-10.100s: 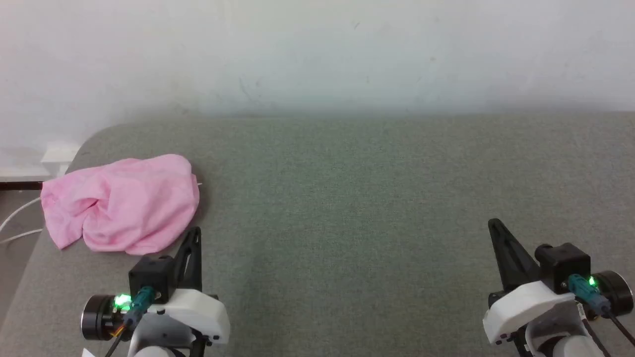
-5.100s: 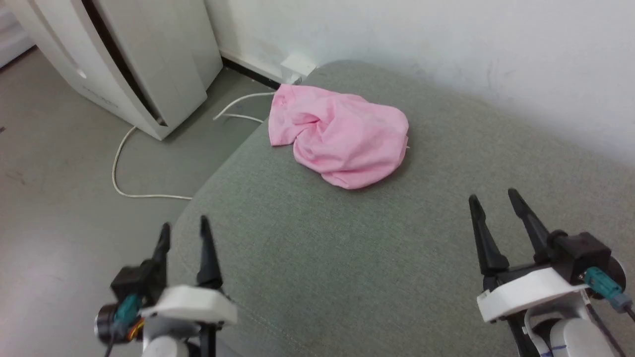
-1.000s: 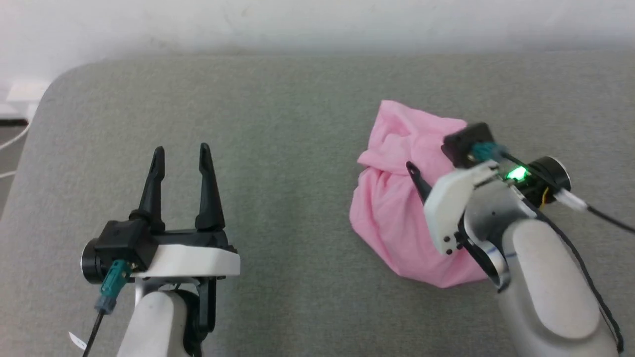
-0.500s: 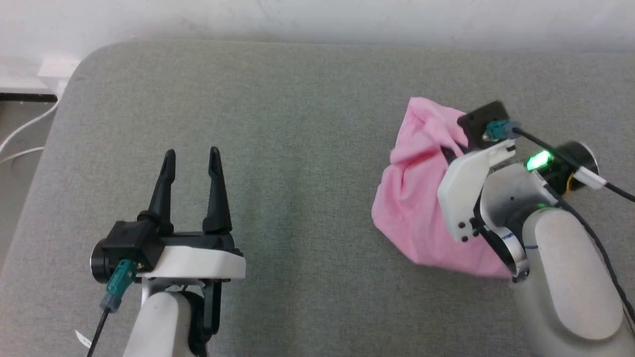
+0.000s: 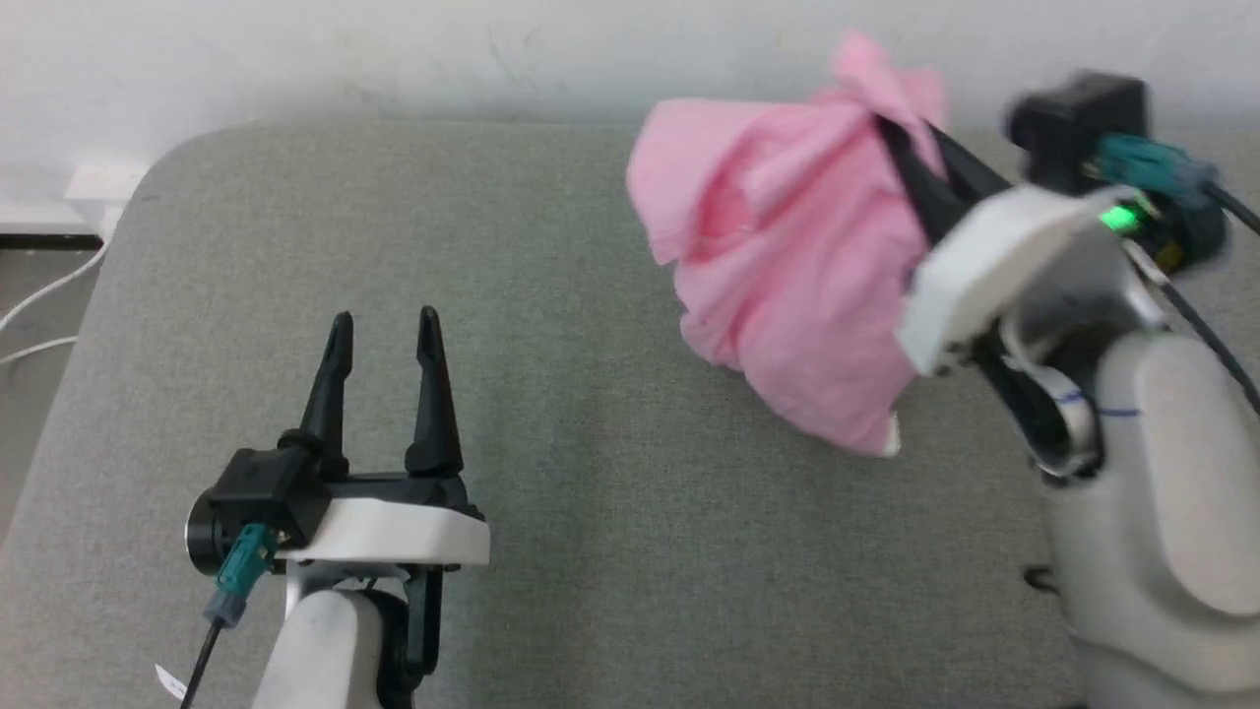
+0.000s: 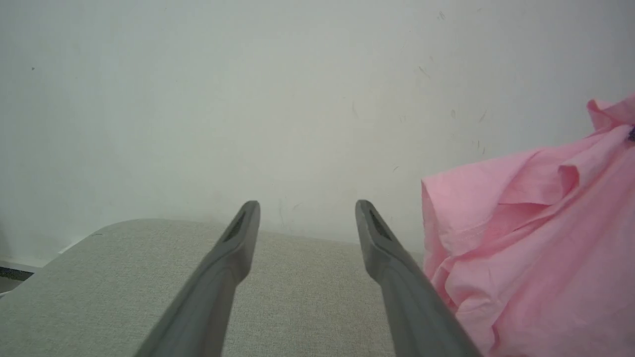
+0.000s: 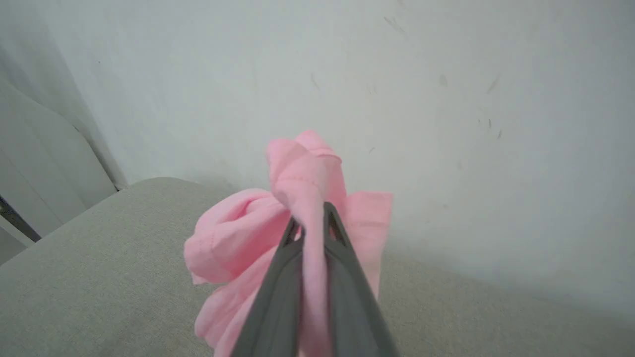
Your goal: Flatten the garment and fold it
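The garment hangs bunched and wrinkled above the right part of the grey upholstered surface, a gathered fold of it clamped between the closed fingers of the right hand, with the rest drooping below and to the left of that hand; I cannot tell whether its lowest fold touches the surface. The left hand hovers over the surface well apart from the cloth, fingers spread and holding nothing. Behind stands a pale wall, and a white cable lies off the surface's left edge.
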Tool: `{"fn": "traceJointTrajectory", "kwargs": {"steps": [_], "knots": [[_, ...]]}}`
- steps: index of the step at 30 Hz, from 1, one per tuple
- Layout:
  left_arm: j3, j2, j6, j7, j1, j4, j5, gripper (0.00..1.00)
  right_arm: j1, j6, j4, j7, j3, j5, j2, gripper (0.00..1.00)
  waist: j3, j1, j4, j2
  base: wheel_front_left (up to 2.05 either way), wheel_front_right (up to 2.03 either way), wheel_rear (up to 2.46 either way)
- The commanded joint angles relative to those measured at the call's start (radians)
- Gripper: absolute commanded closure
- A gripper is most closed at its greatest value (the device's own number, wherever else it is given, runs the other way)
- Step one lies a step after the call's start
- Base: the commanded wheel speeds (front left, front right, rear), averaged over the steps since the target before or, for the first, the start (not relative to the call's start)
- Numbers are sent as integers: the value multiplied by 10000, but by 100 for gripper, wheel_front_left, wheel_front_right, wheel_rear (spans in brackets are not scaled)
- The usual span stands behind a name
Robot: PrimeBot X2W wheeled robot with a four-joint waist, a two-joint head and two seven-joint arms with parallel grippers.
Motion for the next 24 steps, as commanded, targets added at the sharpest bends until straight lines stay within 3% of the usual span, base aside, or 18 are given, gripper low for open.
{"fn": "traceJointTrajectory", "kwargs": {"steps": [1, 5, 6, 8, 9, 10, 11, 16, 24], "knots": [[-57, -19, -89, -47, 143, 56, -63, 0, 610, -11, 261, -98, -732, -233, -9, 100, -55, 1, -58, -1, 0, 0, 0], [-187, -19, -121, -47, 192, 117, -58, 0, 1822, -11, 745, -178, -2816, -1070, -9, 100, -87, 1, -146, -1, 0, 0, 0], [-187, -19, -121, -47, 192, 117, -58, 0, 1822, -11, 745, -178, -2816, -1070, -9, 100, -87, 1, -146, -1, 0, 0, 0], [-232, -19, -150, -47, 184, 159, -24, 0, 2670, -11, 1167, -136, -4164, -1477, -8, 100, -95, 1, -226, -1, 0, 0, 0], [-230, -19, -154, -47, 185, 171, -11, 0, 2917, -11, 1266, -102, -4520, -1555, -8, 87, -114, 1, -266, -1, 0, 0, 0], [-231, -19, -164, -47, 192, 185, -5, 0, 3142, -11, 1343, -89, -4830, -1552, -8, 24, -138, 1, -304, -1, 0, 0, 0], [-235, -19, -180, -47, 200, 200, 8, 0, 3335, -11, 1395, -104, -5126, -1475, -8, 0, -152, 1, -340, -1, 0, 0, 0], [-250, -20, -260, -47, 225, 299, 26, 0, 4028, -11, 1109, -1077, -5747, -1240, -8, 0, -236, 1, -567, -1, 0, 0, 0], [-800, -20, -539, -47, 5, 564, -71, 0, 4944, -11, -62, -3357, -4424, -853, -7, 0, -191, 1, -998, -1, 0, 0, 0]]}}
